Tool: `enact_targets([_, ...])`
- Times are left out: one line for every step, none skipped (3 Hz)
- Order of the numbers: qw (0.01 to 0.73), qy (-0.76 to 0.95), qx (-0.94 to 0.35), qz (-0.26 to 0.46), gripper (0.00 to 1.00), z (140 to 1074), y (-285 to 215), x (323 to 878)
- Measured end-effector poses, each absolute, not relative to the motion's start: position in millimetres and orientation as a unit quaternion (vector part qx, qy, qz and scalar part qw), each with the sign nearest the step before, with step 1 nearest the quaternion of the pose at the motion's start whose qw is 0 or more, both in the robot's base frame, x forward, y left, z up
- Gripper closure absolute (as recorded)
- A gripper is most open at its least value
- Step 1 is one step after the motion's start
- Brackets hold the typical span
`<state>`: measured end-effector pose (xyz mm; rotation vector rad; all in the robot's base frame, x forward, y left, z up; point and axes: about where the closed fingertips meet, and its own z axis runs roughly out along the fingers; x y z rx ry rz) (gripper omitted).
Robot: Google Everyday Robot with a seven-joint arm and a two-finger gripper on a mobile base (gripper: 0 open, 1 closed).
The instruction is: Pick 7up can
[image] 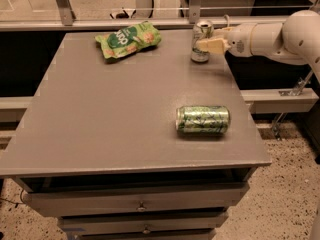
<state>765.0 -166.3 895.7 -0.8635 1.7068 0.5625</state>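
I have the 7up can [201, 31] standing upright on the grey worktop [110, 114], out at about 1 o'clock from the worktop's middle and close to the far edge. Its silver top is showing and its base sits flat on the surface.

The claw [207, 39] is right at the can, coming in from the can's 3 o'clock side. A cream-coloured part of it lies across the can's right flank at mid-height. From my feed I cannot tell how far open the claw is, or whether it actually has hold of the can. The white arm [280, 34] runs off toward the right edge of the view.

An all-green patterned can [203, 119] lies on its side at roughly 4 o'clock from the worktop's middle, well apart from the claw, with its long axis running left to right. A green snack bag [128, 39] lies flat at about 11 o'clock, near the far edge. Below the worktop's front edge I can see two drawer fronts [140, 204], each with a small knob.
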Motion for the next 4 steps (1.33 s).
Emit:
enact_targets([0.548, 0.719, -0.356, 0.238, 0.84, 910, -175, 759])
enact_targets([0.542, 0.731, -0.344, 0.231, 1.0, 936, -186, 750])
enact_targets([0.545, 0.74, -0.328, 0.219, 1.0, 969, -203, 742])
enact_targets([0.545, 0.741, -0.326, 0.22, 1.0, 970, -204, 742])
